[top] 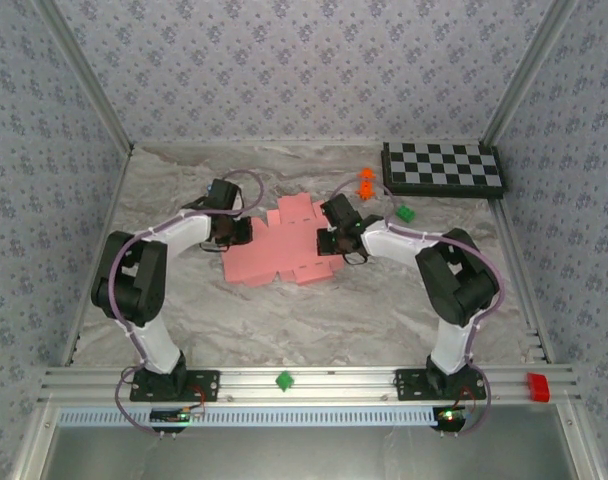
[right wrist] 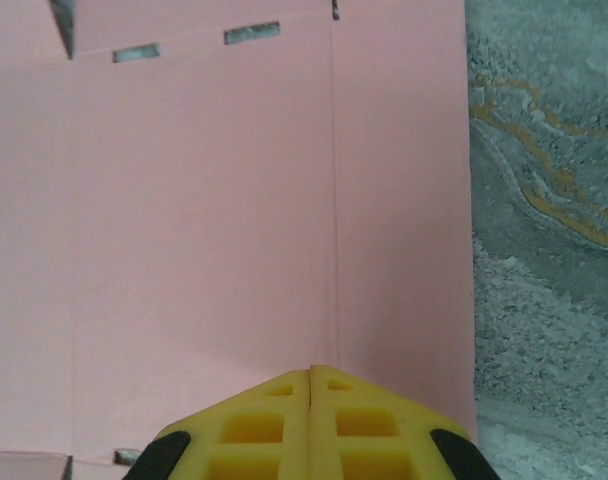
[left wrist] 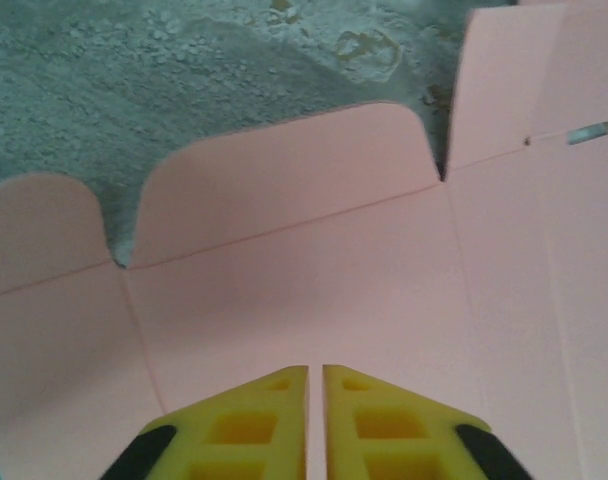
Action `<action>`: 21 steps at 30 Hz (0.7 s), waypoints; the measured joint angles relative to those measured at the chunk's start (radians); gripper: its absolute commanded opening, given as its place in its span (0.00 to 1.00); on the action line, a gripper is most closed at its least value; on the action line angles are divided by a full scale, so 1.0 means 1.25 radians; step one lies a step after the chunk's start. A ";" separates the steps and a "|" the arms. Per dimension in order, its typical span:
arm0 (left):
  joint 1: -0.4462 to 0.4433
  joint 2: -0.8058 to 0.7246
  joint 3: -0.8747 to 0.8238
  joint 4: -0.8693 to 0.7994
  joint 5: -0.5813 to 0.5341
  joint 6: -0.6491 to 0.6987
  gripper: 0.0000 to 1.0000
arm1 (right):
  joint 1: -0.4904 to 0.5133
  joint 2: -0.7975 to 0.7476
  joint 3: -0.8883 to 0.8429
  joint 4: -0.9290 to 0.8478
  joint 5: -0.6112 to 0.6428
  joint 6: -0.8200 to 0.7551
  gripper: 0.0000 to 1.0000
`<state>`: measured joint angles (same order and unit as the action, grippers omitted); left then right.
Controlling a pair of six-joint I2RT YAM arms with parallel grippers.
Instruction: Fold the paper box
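Note:
The paper box [top: 284, 245] lies as a flat pink die-cut sheet in the middle of the marble table, its flaps spread out. My left gripper [top: 242, 232] is at the sheet's left edge. In the left wrist view its yellow fingers [left wrist: 254, 420] are shut to a thin slit with nothing between them, over a panel of the paper box [left wrist: 304, 280] below two rounded flaps. My right gripper [top: 324, 240] is over the sheet's right part. Seen from the right wrist, that gripper [right wrist: 311, 369] is shut, its tips on a crease of the paper box [right wrist: 204, 220] near its right edge.
A black-and-white checkerboard [top: 444, 167] lies at the back right. An orange toy [top: 365, 182] and a green block [top: 405, 212] sit just right of the sheet. A small green piece [top: 283, 380] and a red block [top: 537, 386] rest on the front rail.

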<state>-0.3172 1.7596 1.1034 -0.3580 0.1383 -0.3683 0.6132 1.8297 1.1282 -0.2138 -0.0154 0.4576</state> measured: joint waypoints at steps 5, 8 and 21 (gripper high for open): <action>0.020 0.023 0.000 0.016 0.003 0.011 0.05 | 0.000 0.037 0.000 0.009 0.000 0.021 0.00; 0.020 0.027 -0.013 0.020 0.007 0.010 0.05 | 0.000 0.051 0.009 0.009 0.002 0.028 0.00; -0.052 -0.074 -0.172 0.051 -0.038 -0.048 0.07 | -0.010 0.123 0.110 -0.017 0.025 0.005 0.02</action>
<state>-0.3820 1.6665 0.8886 -0.2939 0.0914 -0.4278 0.6006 1.9839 1.2659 -0.2356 0.0154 0.4644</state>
